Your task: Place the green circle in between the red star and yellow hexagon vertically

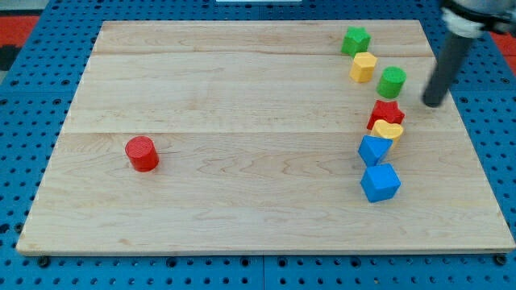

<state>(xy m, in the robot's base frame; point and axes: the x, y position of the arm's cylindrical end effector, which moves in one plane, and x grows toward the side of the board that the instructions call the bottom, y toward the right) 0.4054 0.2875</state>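
Note:
The green circle [392, 82] is a short cylinder at the view's right. The yellow hexagon [364, 67] sits just up and left of it. The red star [386, 113] lies just below the green circle. My tip [433, 103] is on the board to the right of the green circle and the red star, apart from both by a small gap.
A green star-like block [355, 40] sits above the yellow hexagon. A yellow heart [389, 130] touches the red star from below. Two blue blocks [373, 150] [380, 182] lie under it. A red cylinder [142, 153] stands far left. The wooden board [242, 121] rests on blue pegboard.

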